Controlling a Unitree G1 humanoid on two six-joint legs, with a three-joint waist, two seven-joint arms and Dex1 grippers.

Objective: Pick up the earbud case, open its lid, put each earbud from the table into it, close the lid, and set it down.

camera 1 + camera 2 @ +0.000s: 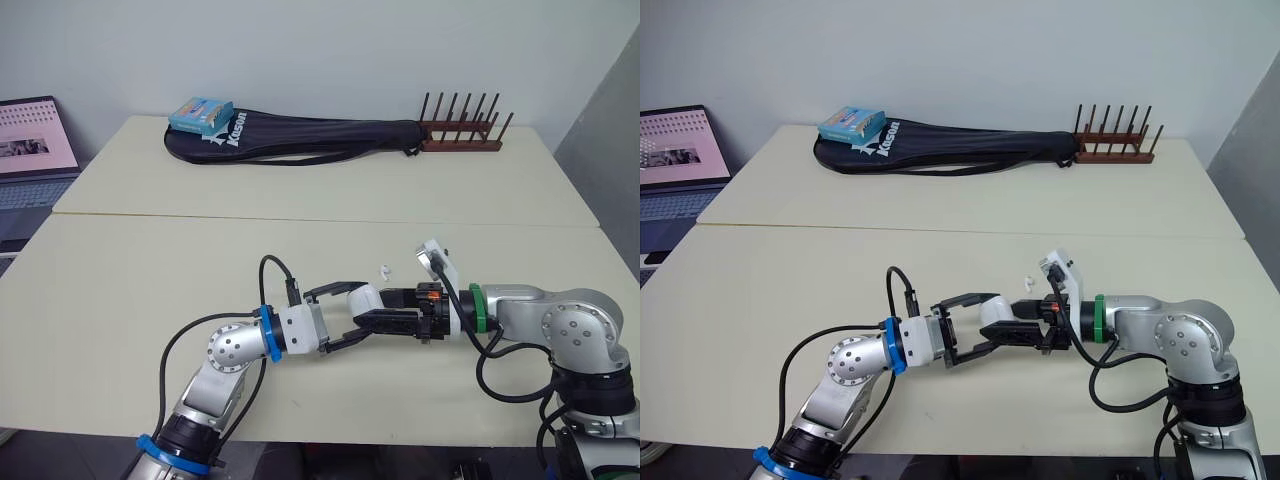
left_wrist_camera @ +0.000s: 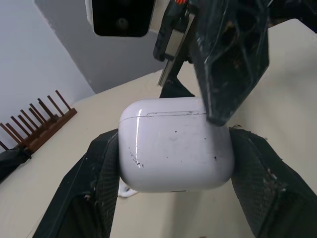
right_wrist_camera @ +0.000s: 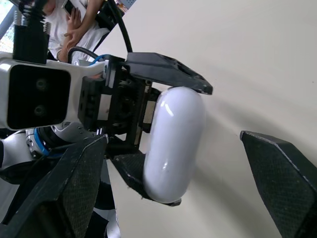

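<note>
The white earbud case (image 2: 176, 144) is held just above the table, lid closed, with my left gripper (image 1: 352, 315) shut on it, its fingers (image 2: 99, 173) pressing on two opposite sides. My right gripper (image 1: 388, 312) faces it from the right and is open, its fingers (image 3: 74, 183) spread wide around the case (image 3: 173, 144). Neither right finger (image 2: 233, 64) touches the case. A small white earbud (image 1: 382, 270) rests on the table just behind the two grippers.
At the far side of the table (image 1: 150, 290) lie a black racket bag (image 1: 300, 135) with a blue box (image 1: 200, 113) on it, and a wooden peg rack (image 1: 462, 130). A laptop (image 1: 30, 150) stands at the left. A person (image 3: 74, 20) is in the right wrist view.
</note>
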